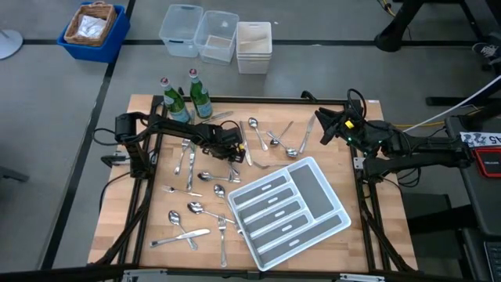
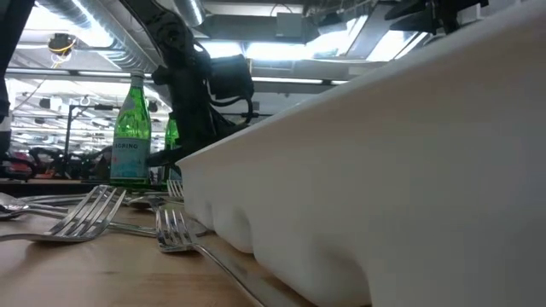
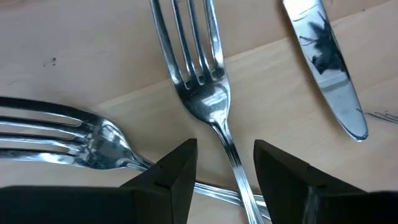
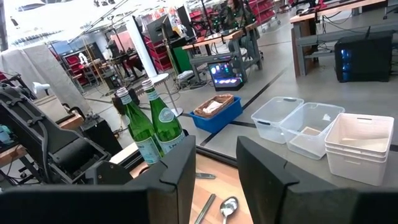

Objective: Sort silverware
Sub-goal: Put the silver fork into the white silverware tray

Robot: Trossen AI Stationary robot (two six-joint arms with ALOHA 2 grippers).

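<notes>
The silverware lies scattered on the wooden table: spoons [image 1: 274,139] at the far middle, and forks, spoons and knives [image 1: 192,219] at the near left. A white divided tray [image 1: 332,192] sits at the near right. My left gripper [image 1: 235,150] is low over the table's middle and open. Its fingers [image 3: 180,171] stand on either side of a fork's neck [image 3: 227,143], with a gap on each side. A second fork [image 3: 81,140] and a knife [image 3: 329,68] lie beside it. My right gripper [image 1: 321,125] is open and empty, raised at the far right.
Two green glass bottles [image 1: 188,98] stand at the table's far left, close behind my left arm. The tray's white wall [image 2: 384,170] fills the low view's right. Clear bins [image 1: 215,35] and a blue basket [image 1: 94,27] sit on the floor beyond the table.
</notes>
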